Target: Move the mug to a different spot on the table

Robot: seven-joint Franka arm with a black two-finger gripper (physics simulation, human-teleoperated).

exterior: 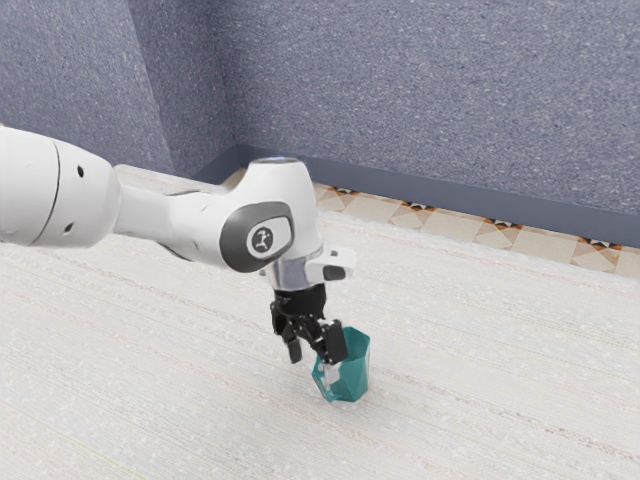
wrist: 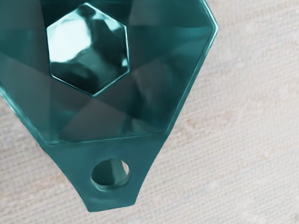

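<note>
From the side, the white arm [exterior: 150, 215] reaches down to the teal mug [exterior: 347, 370]. The mug sits on the pale surface [exterior: 500, 350], far from its back edge. The black tool [exterior: 310, 342] is at the mug's rim. I cannot tell if it is gripping the mug.

From the hand's camera, the mug is right under the hand. Its handle [wrist: 112, 179] has a round hole.

Downward gripper [exterior: 311, 345], jaws apart
</note>
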